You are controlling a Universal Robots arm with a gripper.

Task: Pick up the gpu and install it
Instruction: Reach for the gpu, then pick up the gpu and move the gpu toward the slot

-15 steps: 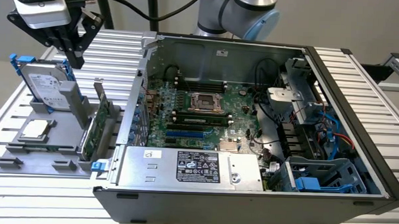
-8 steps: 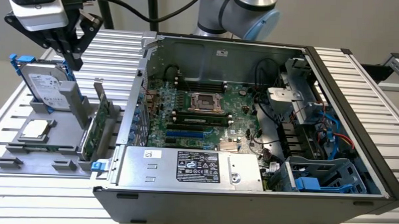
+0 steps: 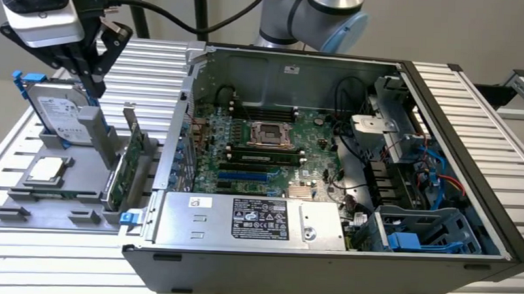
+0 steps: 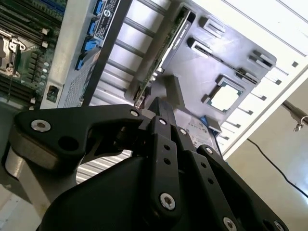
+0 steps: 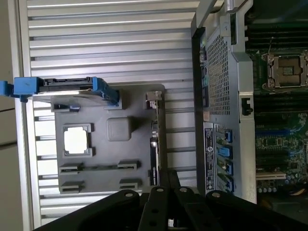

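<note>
You're on the first step, the approach for the pick. Nothing is lifted yet. In the exterior view your gripper (image 3: 93,82) hangs at 10 o'clock in the frame, above the grey fixture tray (image 3: 33,201) and in front of the hard drive (image 3: 61,114) with its blue rails. The jaws look pinched together with nothing between them. Both wrist views agree, with the fingertips (image 5: 161,179) meeting and empty.

The gpu (image 3: 138,157) stands on edge in the tray's slot at 5 o'clock from the gripper. It is just beside the open computer case (image 3: 472,115), which lies at 3 o'clock from it. The silver bracket end is uppermost and the green board runs down towards you. In the first wrist view the card (image 5: 154,144) shows as a thin line, edge-on, with your gripper (image 5: 167,180) near one end of it and not touching.

For the grab, I'd judge you need those jaws opened. You also need them squared across the card's thin top edge so the pads close on the board's flat faces. Watch the processor chip (image 3: 47,170) and the drive, which both sit near. The motherboard (image 3: 271,141) slots lie uncovered inside the case.
</note>
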